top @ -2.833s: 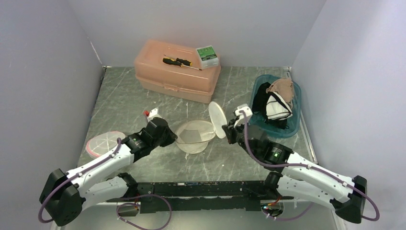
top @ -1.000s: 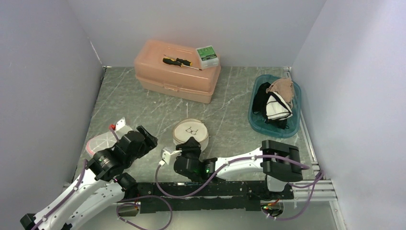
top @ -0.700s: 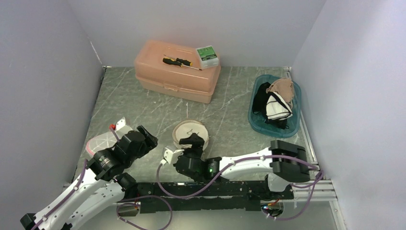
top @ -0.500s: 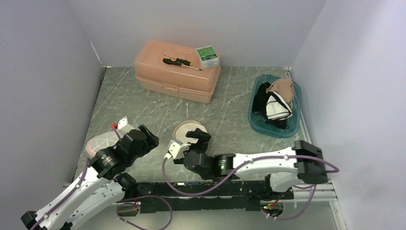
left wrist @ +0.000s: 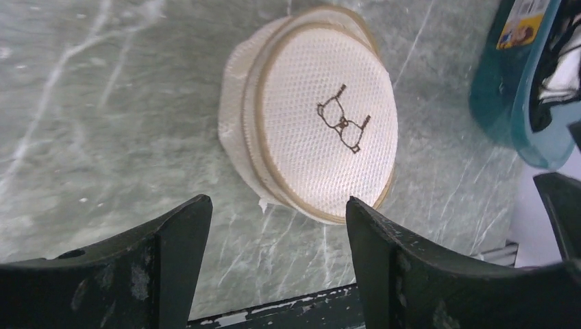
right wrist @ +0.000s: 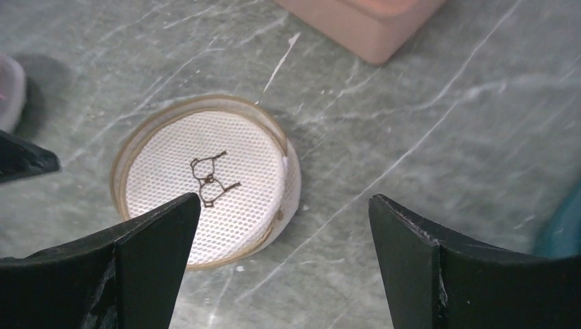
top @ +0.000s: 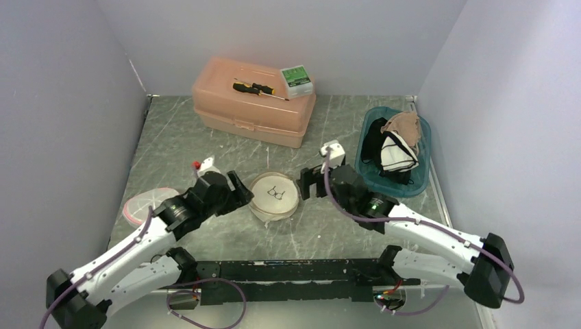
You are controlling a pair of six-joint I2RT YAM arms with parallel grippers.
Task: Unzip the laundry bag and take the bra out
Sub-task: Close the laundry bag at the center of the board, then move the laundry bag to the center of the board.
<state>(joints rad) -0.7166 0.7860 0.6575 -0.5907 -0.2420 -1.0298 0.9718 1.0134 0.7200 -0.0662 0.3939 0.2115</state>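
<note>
The laundry bag [top: 274,195] is a round, flat, white mesh case with a tan rim and a small bra drawing on its lid; it lies shut on the marble table. It also shows in both wrist views [left wrist: 322,116] [right wrist: 205,178]. My left gripper [top: 241,194] hovers just left of the laundry bag, open and empty [left wrist: 277,205]. My right gripper [top: 306,185] hovers just right of it, jaws wide open with nothing between them [right wrist: 282,202]. Neither touches the bag. The bra is hidden; I cannot make out a zip pull.
A teal bin [top: 419,179] with black, white and beige garments stands at the right. A pink toolbox [top: 253,103] at the back carries two screwdrivers and a small green box. A pink-rimmed round mesh bag [top: 145,205] lies at the left.
The right arm swung from the near edge up to the bag's right side and opened its jaws. The left arm moved forward to the bag's left side. The bag was open earlier and is now shut.
</note>
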